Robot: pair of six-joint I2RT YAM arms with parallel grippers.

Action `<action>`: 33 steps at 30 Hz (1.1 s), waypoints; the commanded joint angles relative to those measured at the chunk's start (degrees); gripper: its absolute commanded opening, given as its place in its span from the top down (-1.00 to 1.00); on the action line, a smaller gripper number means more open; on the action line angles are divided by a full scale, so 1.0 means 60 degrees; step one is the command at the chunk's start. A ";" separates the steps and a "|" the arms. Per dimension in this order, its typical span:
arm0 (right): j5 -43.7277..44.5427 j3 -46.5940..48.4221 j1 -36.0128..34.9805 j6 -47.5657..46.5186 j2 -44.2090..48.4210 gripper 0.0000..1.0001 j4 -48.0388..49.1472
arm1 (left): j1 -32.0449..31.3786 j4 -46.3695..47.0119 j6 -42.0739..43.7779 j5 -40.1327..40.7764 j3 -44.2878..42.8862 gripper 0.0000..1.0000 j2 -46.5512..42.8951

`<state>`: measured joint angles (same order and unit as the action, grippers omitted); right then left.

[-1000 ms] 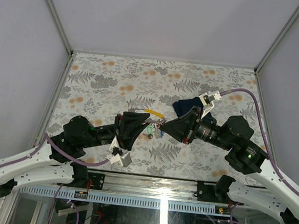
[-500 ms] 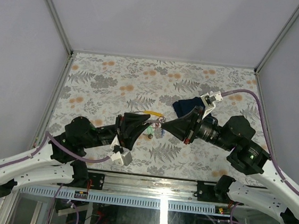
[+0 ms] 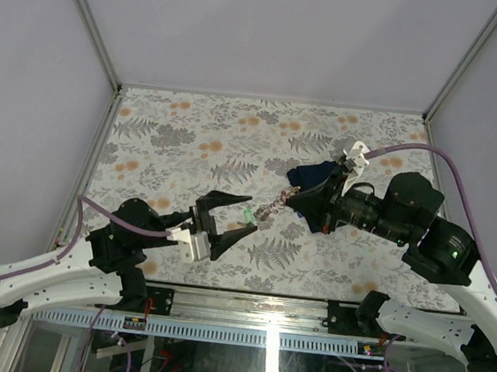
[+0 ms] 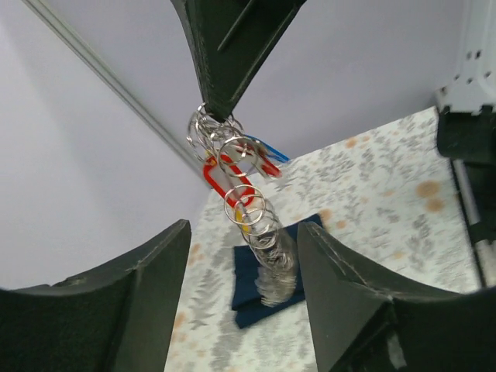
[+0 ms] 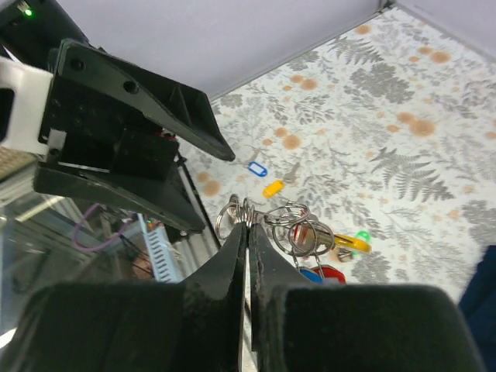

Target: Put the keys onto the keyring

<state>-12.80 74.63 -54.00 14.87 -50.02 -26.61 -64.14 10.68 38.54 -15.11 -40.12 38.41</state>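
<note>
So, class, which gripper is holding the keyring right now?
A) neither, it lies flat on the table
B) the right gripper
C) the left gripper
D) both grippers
B: the right gripper is shut on the keyring, which hangs from its tip, while the left gripper stands open, gripping nothing.

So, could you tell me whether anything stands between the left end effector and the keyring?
Nothing visible does. The keyring hangs in the air from the shut right end effector, straight ahead of the open left end effector. The navy cloth lies on the table beyond it.
</note>
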 commanded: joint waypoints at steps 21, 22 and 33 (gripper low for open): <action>-0.1337 -0.1538 0.0017 -0.5860 0.1440 1.00 0.1348 | 0.0003 0.2078 -0.4664 -0.1307 -0.0476 -0.63 0.0882; -0.1454 -0.1593 0.0003 -0.5864 0.1467 1.00 0.1413 | 0.0006 0.1960 -0.4584 -0.1488 -0.0596 -0.43 0.0977; -0.2430 -0.2168 0.0009 -0.5898 0.1874 1.00 0.2025 | 0.0009 0.1522 -0.4607 -0.1206 -0.1013 -0.04 0.1226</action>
<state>-24.91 61.76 -54.00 -20.45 -39.62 -21.28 -64.12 16.82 11.25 -23.16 -44.21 46.74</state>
